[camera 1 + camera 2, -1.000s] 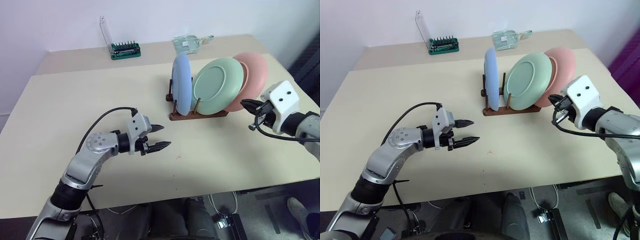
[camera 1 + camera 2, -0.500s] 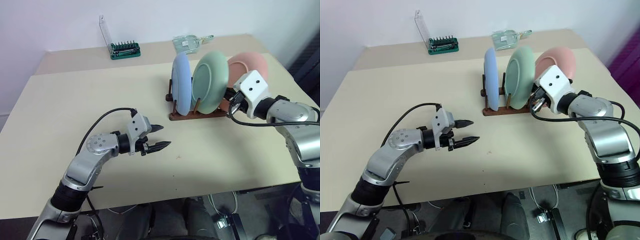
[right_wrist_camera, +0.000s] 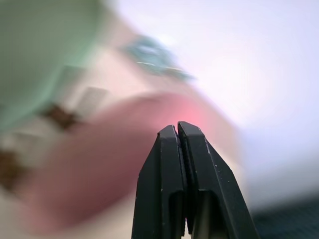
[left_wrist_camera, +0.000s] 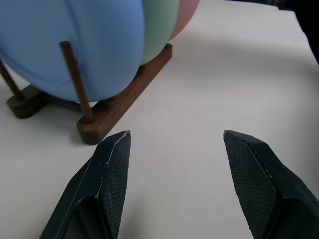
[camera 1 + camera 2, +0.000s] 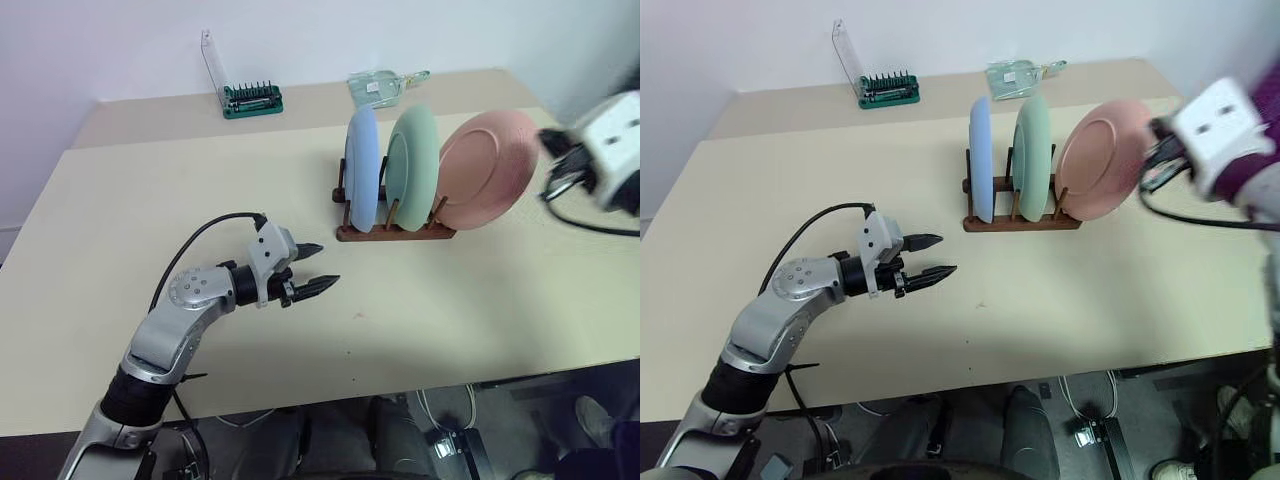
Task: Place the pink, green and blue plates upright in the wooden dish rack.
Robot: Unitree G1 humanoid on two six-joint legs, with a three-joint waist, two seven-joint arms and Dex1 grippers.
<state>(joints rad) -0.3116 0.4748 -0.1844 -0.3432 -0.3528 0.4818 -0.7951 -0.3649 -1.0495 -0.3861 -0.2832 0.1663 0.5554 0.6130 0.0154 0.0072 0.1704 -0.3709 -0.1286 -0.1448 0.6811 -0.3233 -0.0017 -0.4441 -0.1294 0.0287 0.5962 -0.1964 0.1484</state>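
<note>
Beige tabletop (image 5: 120,200) against a plain pale wall, seen from the head views: blue plate (image 5: 361,165), green plate (image 5: 414,160) and pink plate (image 5: 487,167) all stand on edge in the wooden dish rack (image 5: 395,230), a green bit case (image 5: 252,100) at the far edge, no lettering legible. Left wrist view: left gripper (image 4: 174,144) over bare table near the rack's end, jaws apart, empty. Right wrist view: right gripper (image 3: 178,130), fingers pressed together on nothing, pink plate blurred beyond.

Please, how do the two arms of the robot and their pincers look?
Left arm: silver-grey metal segments, a black cable looping over it, a white wrist block. Left pincer: two black pointed fingers with textured pads. Right pincer: the same black fingers on a white wrist housing with black cables.
</note>
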